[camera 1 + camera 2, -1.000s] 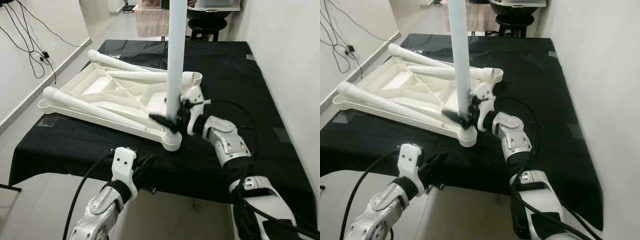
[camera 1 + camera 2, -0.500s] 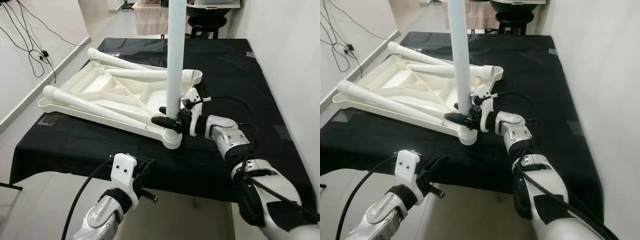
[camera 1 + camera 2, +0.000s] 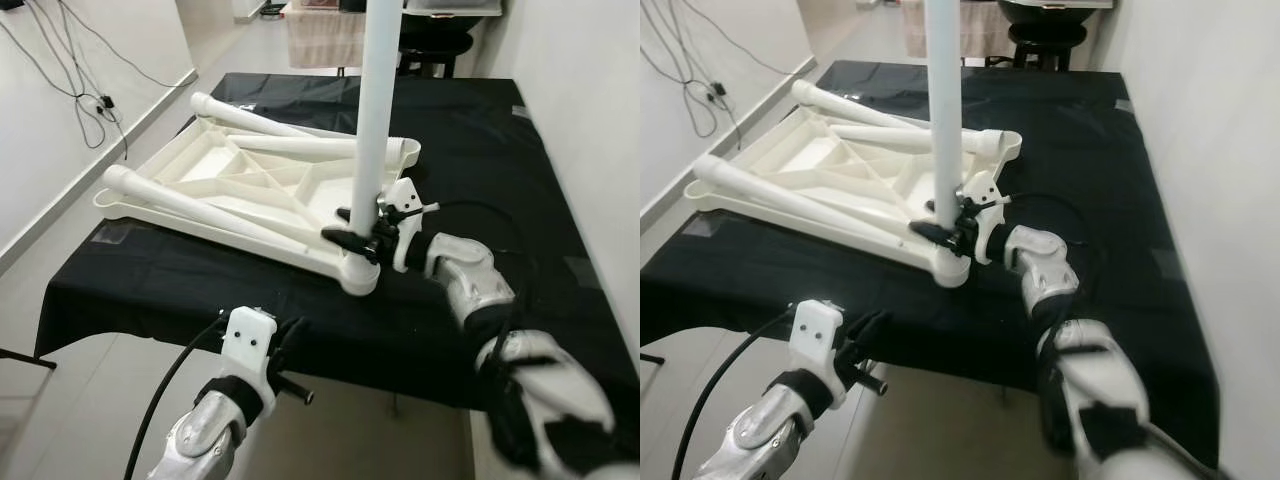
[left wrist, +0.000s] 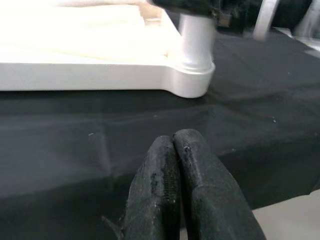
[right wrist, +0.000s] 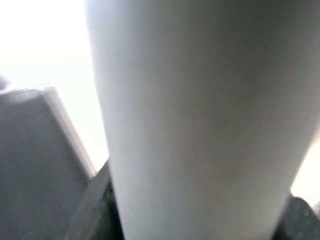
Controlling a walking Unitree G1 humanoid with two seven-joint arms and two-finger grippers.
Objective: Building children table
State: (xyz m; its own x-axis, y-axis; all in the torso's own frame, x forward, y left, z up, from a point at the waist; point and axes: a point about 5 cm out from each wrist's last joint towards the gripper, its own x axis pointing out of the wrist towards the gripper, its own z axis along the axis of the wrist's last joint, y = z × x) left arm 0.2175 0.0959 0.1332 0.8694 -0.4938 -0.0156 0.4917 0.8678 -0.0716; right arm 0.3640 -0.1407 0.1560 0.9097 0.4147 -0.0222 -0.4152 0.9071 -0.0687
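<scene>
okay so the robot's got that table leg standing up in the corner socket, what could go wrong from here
1. The right gripper grips the upright leg low down; the tall part above could tip and lever out of the corner socket.
2. The upturned tabletop lies near the black table's front edge, unbraced; the left gripper hangs shut below, so pushing might slide it.

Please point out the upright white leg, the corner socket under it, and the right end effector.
upright white leg [image 3: 372, 130], left eye view, mid shaft.
corner socket [image 3: 360, 277], left eye view, outer wall.
right end effector [image 3: 352, 226], left eye view, between fingertips.
</scene>
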